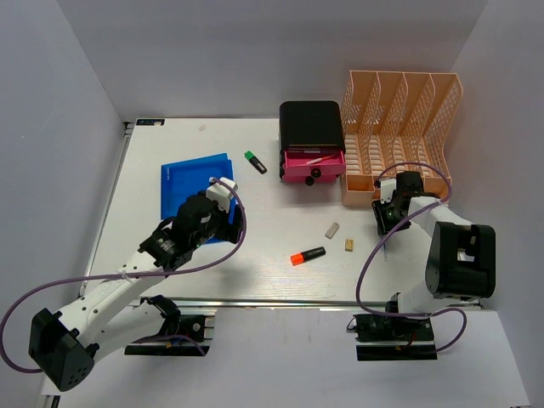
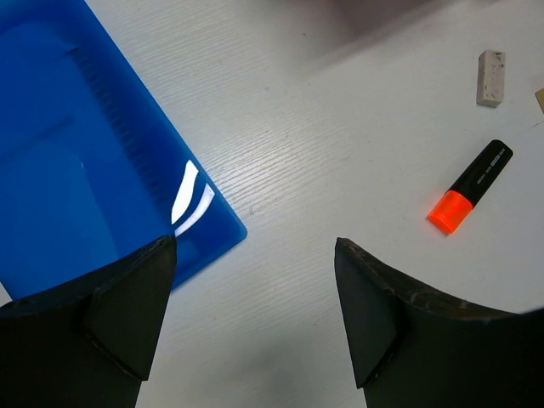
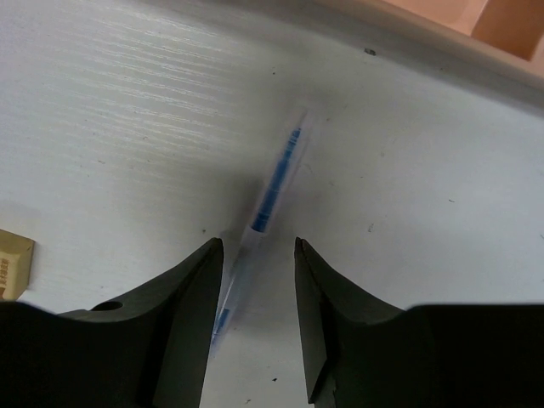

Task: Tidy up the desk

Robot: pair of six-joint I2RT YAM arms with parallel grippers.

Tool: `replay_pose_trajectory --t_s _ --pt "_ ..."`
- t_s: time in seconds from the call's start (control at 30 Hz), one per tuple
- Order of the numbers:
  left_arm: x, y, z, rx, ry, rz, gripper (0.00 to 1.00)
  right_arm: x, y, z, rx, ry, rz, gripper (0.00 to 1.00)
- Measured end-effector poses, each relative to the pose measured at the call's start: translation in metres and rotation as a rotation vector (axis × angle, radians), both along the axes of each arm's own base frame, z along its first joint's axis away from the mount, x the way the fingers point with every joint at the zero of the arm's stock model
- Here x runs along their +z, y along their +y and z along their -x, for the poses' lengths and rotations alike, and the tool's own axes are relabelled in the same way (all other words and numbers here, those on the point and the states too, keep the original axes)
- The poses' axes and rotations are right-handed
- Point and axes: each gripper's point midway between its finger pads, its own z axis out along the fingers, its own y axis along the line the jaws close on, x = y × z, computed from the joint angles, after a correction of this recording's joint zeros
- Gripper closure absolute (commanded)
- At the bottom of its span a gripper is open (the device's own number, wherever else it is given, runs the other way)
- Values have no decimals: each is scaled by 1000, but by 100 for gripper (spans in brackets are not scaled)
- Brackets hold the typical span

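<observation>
The white desk [image 1: 255,272] holds scattered stationery. My left gripper [image 1: 217,212] is open and empty over the near right corner of the blue folders [image 1: 191,183]; in the left wrist view its jaws [image 2: 255,246] stand wide apart above bare desk beside the folder corner [image 2: 76,170]. My right gripper [image 1: 387,212] is low over the desk in front of the peach file rack [image 1: 399,136]. In the right wrist view its jaws [image 3: 257,245] are partly open around a clear pen with blue ink [image 3: 276,183], which lies flat close to the left finger.
An orange highlighter [image 1: 308,255] [image 2: 470,186], a white eraser [image 1: 332,229] [image 2: 491,77] and a small tan piece [image 1: 349,245] [image 3: 13,263] lie mid-desk. A green highlighter [image 1: 255,161] lies beside a black box with an open pink drawer [image 1: 313,144]. A metal rail runs along the near edge.
</observation>
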Motion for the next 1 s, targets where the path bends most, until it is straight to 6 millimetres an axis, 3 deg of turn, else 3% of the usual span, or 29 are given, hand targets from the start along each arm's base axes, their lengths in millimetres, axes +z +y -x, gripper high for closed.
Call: replay_pose_trajectory --t_s 0.23,0.83,1.0 --pt "-5 0 -1 -1 12 -13 15 -2 1 -3 7 -10 -8 61" --pt "-14 -1 -1 -3 35 -32 14 -3 3 -3 65 -40 -12 96" --pt "-20 -3 2 -20 44 -31 14 22 26 18 188 -34 -116 100"
